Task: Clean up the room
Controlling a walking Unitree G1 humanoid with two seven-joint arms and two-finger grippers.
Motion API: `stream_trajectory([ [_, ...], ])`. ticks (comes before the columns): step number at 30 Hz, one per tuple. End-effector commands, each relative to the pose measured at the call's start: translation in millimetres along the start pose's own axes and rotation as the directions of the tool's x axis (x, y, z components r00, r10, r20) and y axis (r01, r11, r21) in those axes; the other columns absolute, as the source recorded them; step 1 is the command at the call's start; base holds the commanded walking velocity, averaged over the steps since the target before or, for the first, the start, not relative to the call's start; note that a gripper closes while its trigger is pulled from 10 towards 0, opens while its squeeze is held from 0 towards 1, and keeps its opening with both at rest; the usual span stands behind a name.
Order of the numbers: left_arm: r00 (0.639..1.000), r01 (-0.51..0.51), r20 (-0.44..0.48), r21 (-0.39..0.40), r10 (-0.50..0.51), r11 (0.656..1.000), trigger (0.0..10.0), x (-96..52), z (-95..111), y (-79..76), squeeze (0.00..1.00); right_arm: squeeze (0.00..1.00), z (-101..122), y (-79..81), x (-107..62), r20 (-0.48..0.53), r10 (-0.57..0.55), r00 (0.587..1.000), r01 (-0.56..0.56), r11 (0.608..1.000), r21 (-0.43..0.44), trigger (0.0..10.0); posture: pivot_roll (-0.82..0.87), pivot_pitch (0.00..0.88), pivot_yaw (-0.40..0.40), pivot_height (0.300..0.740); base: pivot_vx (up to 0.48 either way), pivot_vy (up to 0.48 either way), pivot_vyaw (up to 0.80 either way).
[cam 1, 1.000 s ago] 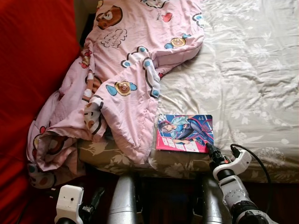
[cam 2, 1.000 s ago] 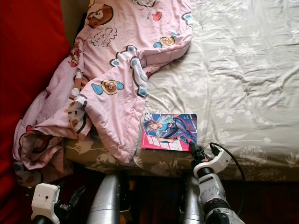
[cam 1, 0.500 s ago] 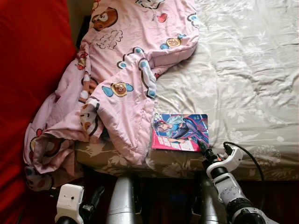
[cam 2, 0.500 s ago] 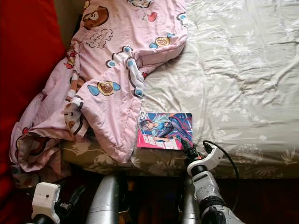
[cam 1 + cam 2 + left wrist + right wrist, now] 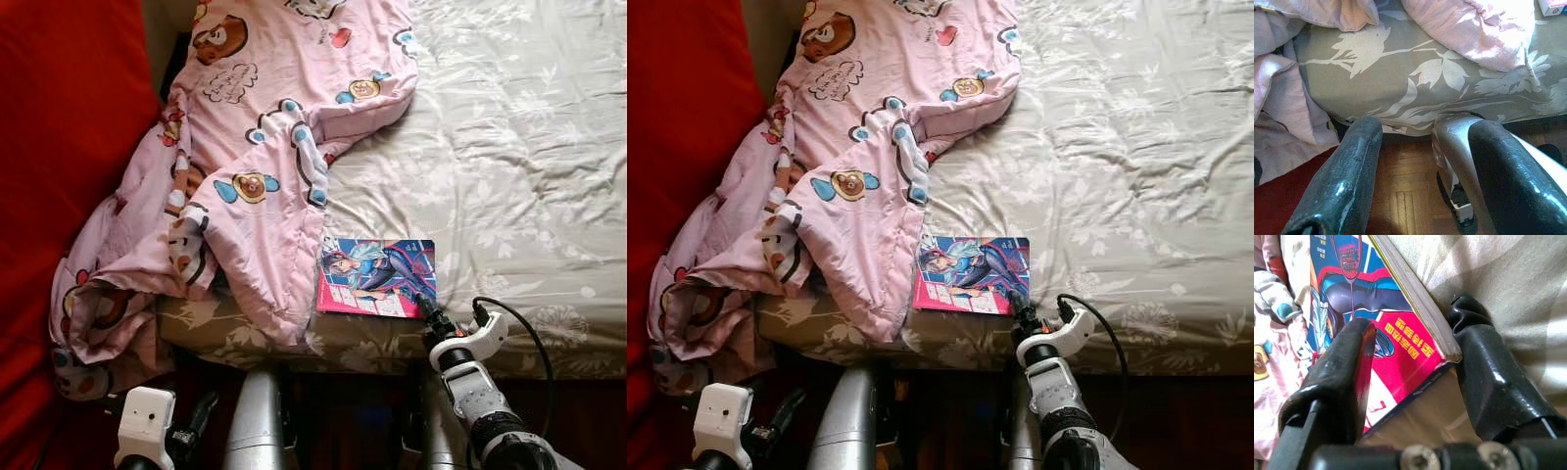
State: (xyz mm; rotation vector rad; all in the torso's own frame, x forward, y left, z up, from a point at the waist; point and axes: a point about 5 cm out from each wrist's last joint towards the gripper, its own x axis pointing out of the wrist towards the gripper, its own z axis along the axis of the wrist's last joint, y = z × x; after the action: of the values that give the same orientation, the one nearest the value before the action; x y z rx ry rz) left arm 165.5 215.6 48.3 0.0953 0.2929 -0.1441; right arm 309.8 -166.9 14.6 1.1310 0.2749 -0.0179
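A comic book (image 5: 377, 277) with a red and blue cover lies flat near the front edge of the bed. My right gripper (image 5: 428, 311) is at its near right corner, open. In the right wrist view the book's corner (image 5: 1415, 347) sits between the two fingers: one finger (image 5: 1352, 357) is over the cover and the other (image 5: 1484, 362) is beside the page edge on the sheet. A rumpled pink blanket (image 5: 265, 147) printed with bears spills off the bed's left side. My left gripper (image 5: 1422, 132) hangs open low beside the bed.
The bed has a grey floral sheet (image 5: 509, 147). A large red cloth surface (image 5: 69, 147) stands along the left. Below the bed edge are my silver legs (image 5: 257, 421) and a wooden floor (image 5: 1405, 200).
The right gripper has edged forward, bringing its fingers around the book's near right corner. The whole view has shifted slightly. The left arm has stayed put.
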Motion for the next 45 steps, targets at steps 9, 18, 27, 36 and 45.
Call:
stream_trajectory([
  [9, 0.998, -0.014, -0.056, 0.031, 0.015, 0.999, 10.0, -9.7, -9, 4.0, 0.0, 0.0, -47, 2.6, -1.9, -0.204, -0.057, 0.977, 0.078, 0.992, 0.096, 10.0, 0.3, 0.353, 0.156, 0.59, 0.0, 0.0, 0.0],
  [18, 0.998, -0.008, -0.059, 0.037, 0.01, 0.999, 10.0, -13.1, -8, 3.1, 0.0, 0.0, -50, -2.2, -3.1, -0.222, -0.156, 0.962, 0.192, 0.969, 0.152, 10.0, 0.3, 0.359, 0.16, 0.59, 0.0, 0.0, 0.0],
  [27, 0.998, -0.012, -0.059, 0.051, 0.015, 0.999, 10.0, -13.1, -6, 2.4, 0.0, 0.0, -62, 12.0, 2.3, -0.284, -0.108, 0.953, 0.136, 0.987, 0.083, 10.0, 0.32, 0.361, 0.158, 0.59, 0.0, 0.0, 0.0],
  [36, 0.998, -0.013, -0.055, 0.054, 0.016, 0.998, 10.0, -8.6, -5, 0.5, 0.0, 0.0, -59, 15.5, 3.9, -0.29, -0.061, 0.955, 0.08, 0.995, 0.053, 0.0, 0.3, 0.346, 0.147, 0.59, 0.0, 0.0, 0.0],
  [45, 0.999, -0.014, -0.05, 0.061, 0.018, 0.998, 10.0, -0.9, -5, -0.5, 0.0, 0.0, -52, 15.9, 5.4, -0.266, -0.049, 0.963, 0.064, 0.997, 0.045, 0.0, 0.29, 0.325, 0.138, 0.59, 0.0, 0.0, 0.0],
])
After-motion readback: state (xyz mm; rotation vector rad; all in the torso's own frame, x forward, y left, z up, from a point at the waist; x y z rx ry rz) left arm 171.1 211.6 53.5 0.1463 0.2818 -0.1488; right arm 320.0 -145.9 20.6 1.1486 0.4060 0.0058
